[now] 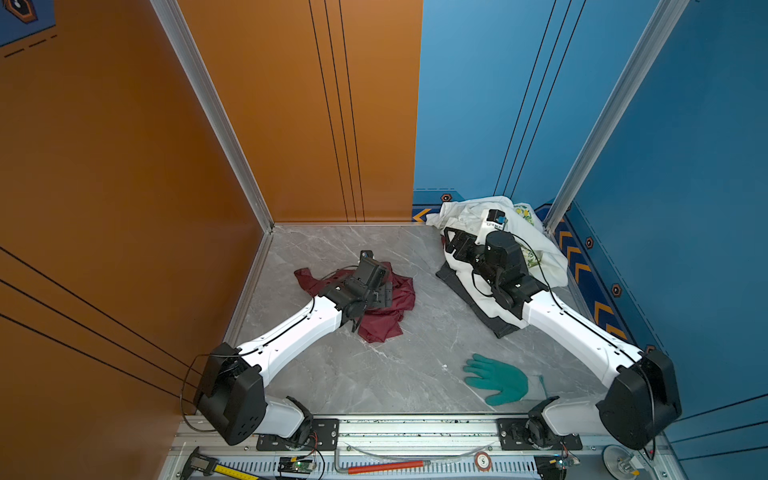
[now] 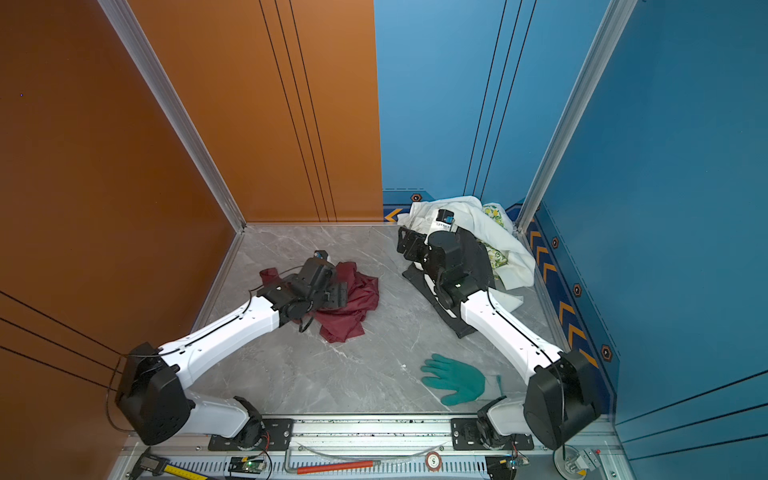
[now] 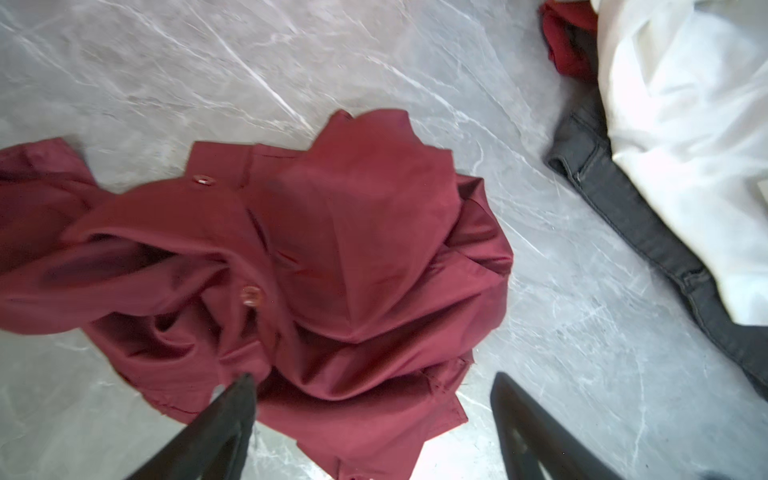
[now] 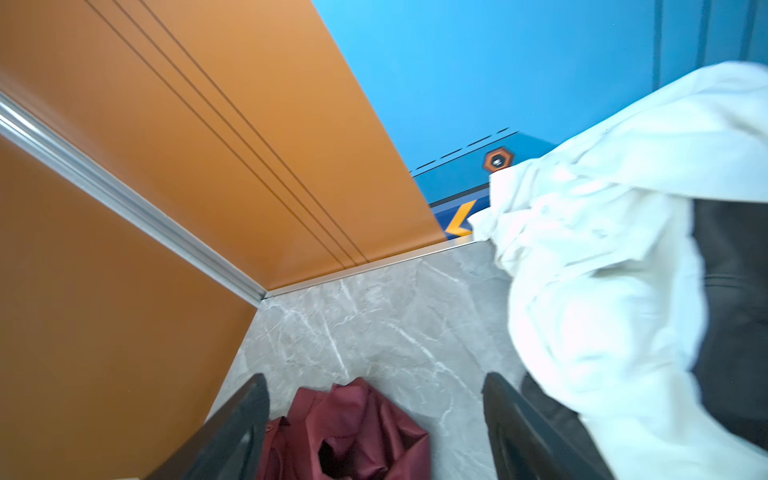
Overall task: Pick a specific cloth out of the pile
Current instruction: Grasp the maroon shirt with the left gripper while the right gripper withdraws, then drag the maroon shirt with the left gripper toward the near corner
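Note:
The cloth (image 1: 390, 320) (image 2: 353, 309), a dark red buttoned garment, lies crumpled on the marble table, left of centre and apart from the pile. My left gripper (image 1: 383, 296) (image 2: 336, 294) hovers over it, open. In the left wrist view its fingertips straddle the near edge of the cloth (image 3: 353, 249), and the left gripper (image 3: 374, 376) grips nothing. The pile (image 1: 540, 249) (image 2: 513, 249), mostly white fabric, sits in the back right corner. My right gripper (image 1: 453, 243) (image 2: 405, 243) is open at the pile's left edge, pointing toward the cloth (image 4: 353, 424). The right gripper (image 4: 375, 375) is empty.
A dark grey garment (image 1: 469, 291) (image 3: 623, 199) sticks out from under the white fabric (image 3: 685, 145) (image 4: 602, 270). Floral print (image 1: 523, 212) shows at the pile's back. A teal glove (image 1: 496, 380) (image 2: 455, 380) lies at the front right. Orange and blue walls enclose the table.

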